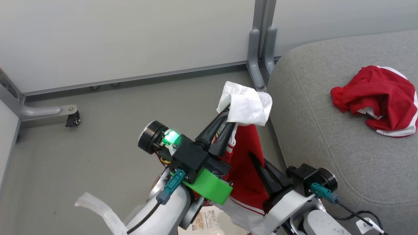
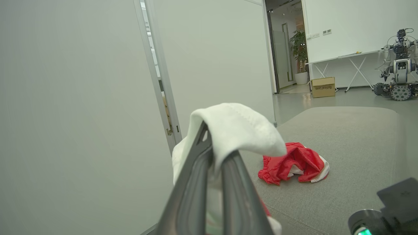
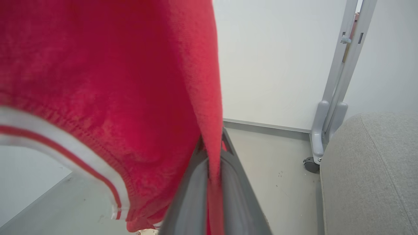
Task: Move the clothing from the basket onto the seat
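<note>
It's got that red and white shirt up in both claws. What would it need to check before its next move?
1. Top grip: ok. The left gripper is shut on the white end of the held garment.
2. Lower grip: ok. The right gripper is shut on its red fabric.
3. Garment above the seat: not ok. It hangs beside the cushion's edge, over the floor.
4. Landing room: ok. Bare grey cushion lies beside the other garment.
5. Bottom hem hanging free: cannot tell. The arms hide it.
</note>
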`<state>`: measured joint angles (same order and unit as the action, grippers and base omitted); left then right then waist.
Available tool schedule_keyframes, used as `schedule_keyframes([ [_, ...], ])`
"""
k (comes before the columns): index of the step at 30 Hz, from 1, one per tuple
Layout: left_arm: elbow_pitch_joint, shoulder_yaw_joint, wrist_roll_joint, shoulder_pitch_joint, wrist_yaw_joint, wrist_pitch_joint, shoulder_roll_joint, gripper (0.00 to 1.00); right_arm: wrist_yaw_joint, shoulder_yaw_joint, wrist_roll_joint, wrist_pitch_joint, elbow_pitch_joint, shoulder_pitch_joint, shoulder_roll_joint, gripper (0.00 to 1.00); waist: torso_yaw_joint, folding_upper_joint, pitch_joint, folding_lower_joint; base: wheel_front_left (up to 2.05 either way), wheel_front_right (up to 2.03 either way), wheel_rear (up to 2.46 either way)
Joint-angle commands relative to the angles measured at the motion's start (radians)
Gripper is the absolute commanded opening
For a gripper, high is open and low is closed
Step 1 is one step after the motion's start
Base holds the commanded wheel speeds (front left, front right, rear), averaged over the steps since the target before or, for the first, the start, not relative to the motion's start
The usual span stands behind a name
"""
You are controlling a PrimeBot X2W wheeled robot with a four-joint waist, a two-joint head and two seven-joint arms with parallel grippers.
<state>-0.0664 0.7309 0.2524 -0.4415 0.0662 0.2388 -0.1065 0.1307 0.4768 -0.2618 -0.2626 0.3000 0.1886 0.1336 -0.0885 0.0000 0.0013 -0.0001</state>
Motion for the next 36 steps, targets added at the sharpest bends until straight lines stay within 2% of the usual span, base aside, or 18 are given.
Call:
schedule_keyframes([
  [1,-0.008,-0.006,0.008,-0.01,0.008,0.005,-0.007,0.0,0.0,0.006,-0.012,-0.003,-0.008,-0.003,0.004,0.0,-0.003,0.0,0.002,0.0001,0.0,0.0,0.0],
  [10,-0.066,-0.009,0.014,-0.014,0.016,0.009,-0.012,0.0,0.0,0.019,-0.054,-0.003,-0.03,-0.014,0.019,0.0,-0.023,0.0,0.009,0.0001,0.0,0.0,0.0],
  [11,-0.073,-0.008,0.013,-0.015,0.016,0.009,-0.012,0.14,0.0,0.02,-0.057,-0.003,-0.032,-0.014,0.021,0.0,-0.025,0.0,0.009,0.0001,0.0,0.0,0.0],
  [12,-0.079,-0.007,0.013,-0.015,0.017,0.01,-0.012,0.34,0.0,0.021,-0.062,-0.003,-0.033,-0.015,0.022,0.0,-0.027,0.0,0.01,0.0001,0.0,0.0,0.0],
  [13,-0.085,-0.006,0.013,-0.016,0.016,0.01,-0.011,1.0,0.0,0.022,-0.065,-0.003,-0.034,-0.016,0.022,0.0,-0.028,0.0,0.011,0.0001,0.0,0.0,0.0],
  [36,-0.121,0.008,0.029,-0.018,0.025,0.016,-0.007,1.0,0.0,0.03,-0.086,-0.003,-0.032,-0.018,0.034,0.0,-0.032,0.0,0.008,0.0001,0.0,0.0,0.0],
])
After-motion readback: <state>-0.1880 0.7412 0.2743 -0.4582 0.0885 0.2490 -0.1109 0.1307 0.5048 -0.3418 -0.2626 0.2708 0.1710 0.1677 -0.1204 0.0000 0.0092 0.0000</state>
